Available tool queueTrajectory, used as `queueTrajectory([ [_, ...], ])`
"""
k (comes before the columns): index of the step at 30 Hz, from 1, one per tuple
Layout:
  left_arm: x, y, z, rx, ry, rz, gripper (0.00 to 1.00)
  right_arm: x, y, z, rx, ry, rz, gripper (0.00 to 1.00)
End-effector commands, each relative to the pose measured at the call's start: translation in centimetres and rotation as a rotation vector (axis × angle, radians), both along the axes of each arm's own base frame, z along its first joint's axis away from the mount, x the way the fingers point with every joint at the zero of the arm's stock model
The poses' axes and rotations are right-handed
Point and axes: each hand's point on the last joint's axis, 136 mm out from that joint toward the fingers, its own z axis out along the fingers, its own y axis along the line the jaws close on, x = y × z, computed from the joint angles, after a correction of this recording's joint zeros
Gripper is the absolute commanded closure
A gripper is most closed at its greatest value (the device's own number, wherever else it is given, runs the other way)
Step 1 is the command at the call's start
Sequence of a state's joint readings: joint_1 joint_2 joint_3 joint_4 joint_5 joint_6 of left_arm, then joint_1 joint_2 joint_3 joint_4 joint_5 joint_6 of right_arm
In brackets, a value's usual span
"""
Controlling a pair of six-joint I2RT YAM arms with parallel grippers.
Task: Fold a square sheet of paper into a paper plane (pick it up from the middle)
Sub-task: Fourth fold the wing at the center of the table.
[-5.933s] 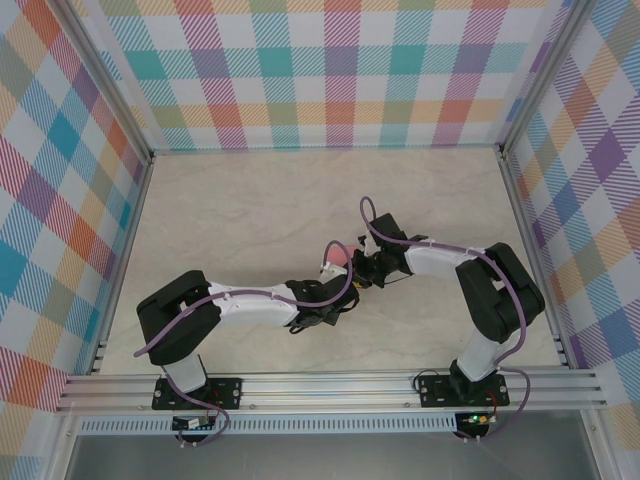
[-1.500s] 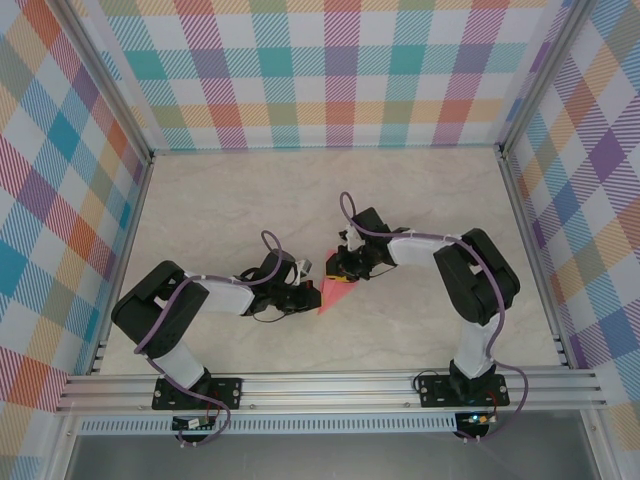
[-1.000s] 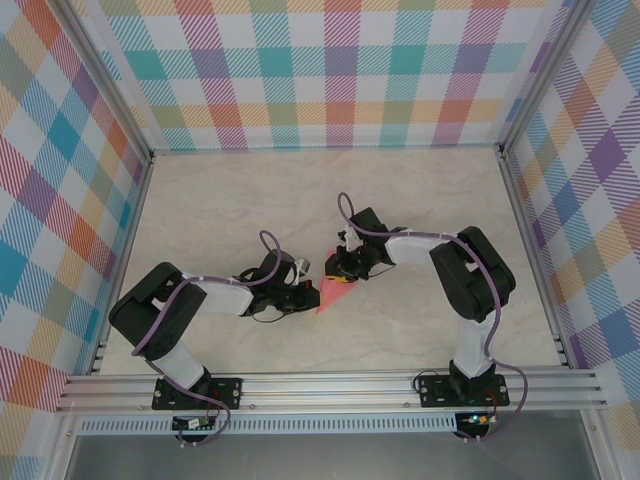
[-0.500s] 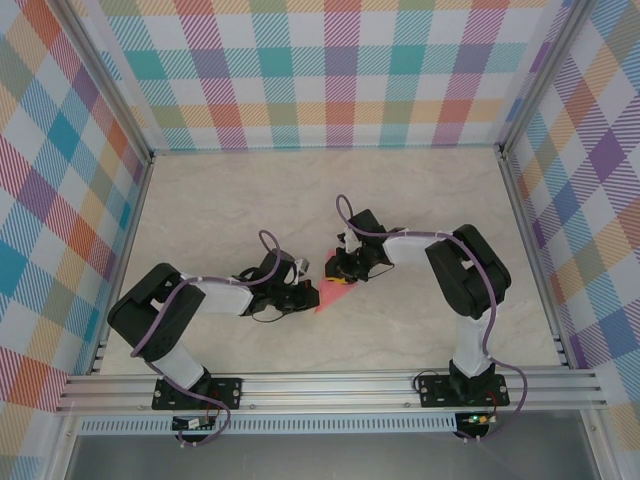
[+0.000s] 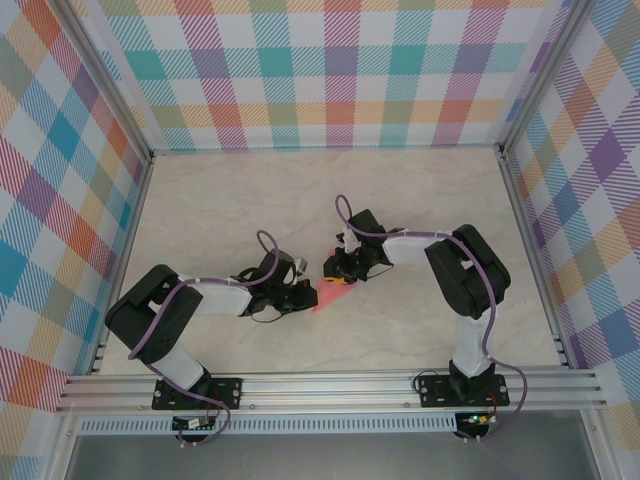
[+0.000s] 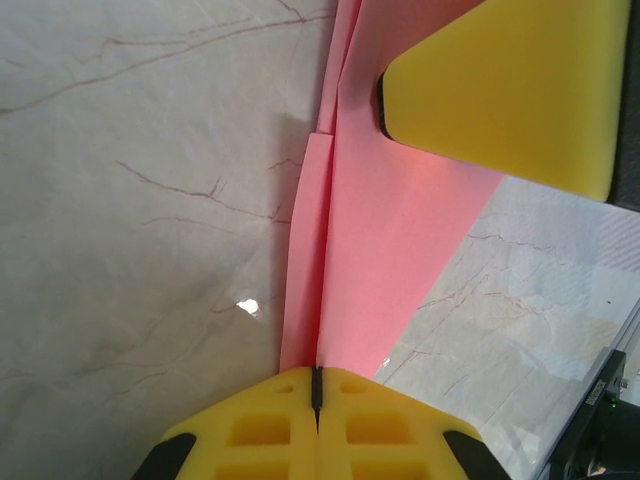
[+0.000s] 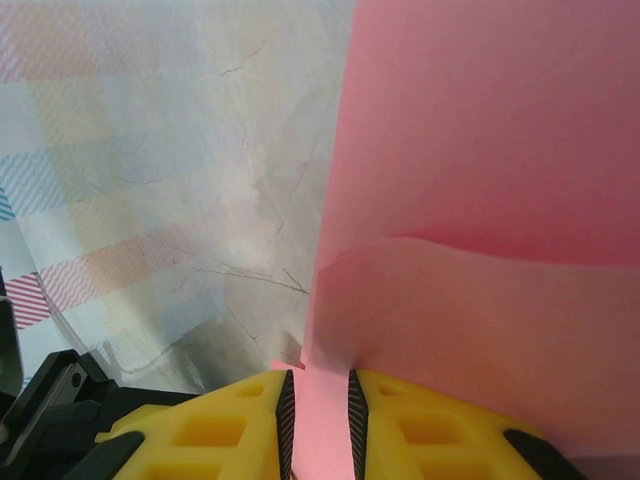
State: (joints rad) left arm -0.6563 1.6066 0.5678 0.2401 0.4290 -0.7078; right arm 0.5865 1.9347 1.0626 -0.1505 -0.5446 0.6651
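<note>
While both arms meet near the middle of the marble table (image 5: pixel 220 200), the folded pink paper plane (image 5: pixel 325 294) sits stretched between them, just off the tabletop. Left gripper (image 6: pixel 317 385) has its yellow fingers pressed fully together on the paper's folded edge. Right gripper (image 7: pixel 318 400) is at the other end, jaws part open with paper between them. No containers anywhere.

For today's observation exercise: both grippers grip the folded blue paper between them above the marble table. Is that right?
Not quite: the paper is salmon-pink, not blue, as the left wrist view shows. Only the left gripper, not the right gripper, grips it, above the marble table.
</note>
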Motion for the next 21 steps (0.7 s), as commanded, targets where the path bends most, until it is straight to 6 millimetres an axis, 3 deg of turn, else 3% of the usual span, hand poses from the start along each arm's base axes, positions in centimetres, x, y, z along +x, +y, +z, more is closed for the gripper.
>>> queueTrajectory([
  [1, -0.5, 1.9, -1.6, 0.054, 0.05, 0.058, 1.0, 0.2, 0.9, 1.0, 0.044, -0.02, 0.032, 0.76],
  [9, -0.5, 1.8, -1.8, 0.047, 0.062, 0.071, 1.0, 0.3, 1.3, 1.7, 0.069, -0.025, 0.04, 0.76],
  [21, -0.5, 2.2, -1.7, 0.067, 0.059, 0.086, 1.0, -0.2, -0.6, -3.2, -0.083, 0.054, 0.0, 0.79],
])
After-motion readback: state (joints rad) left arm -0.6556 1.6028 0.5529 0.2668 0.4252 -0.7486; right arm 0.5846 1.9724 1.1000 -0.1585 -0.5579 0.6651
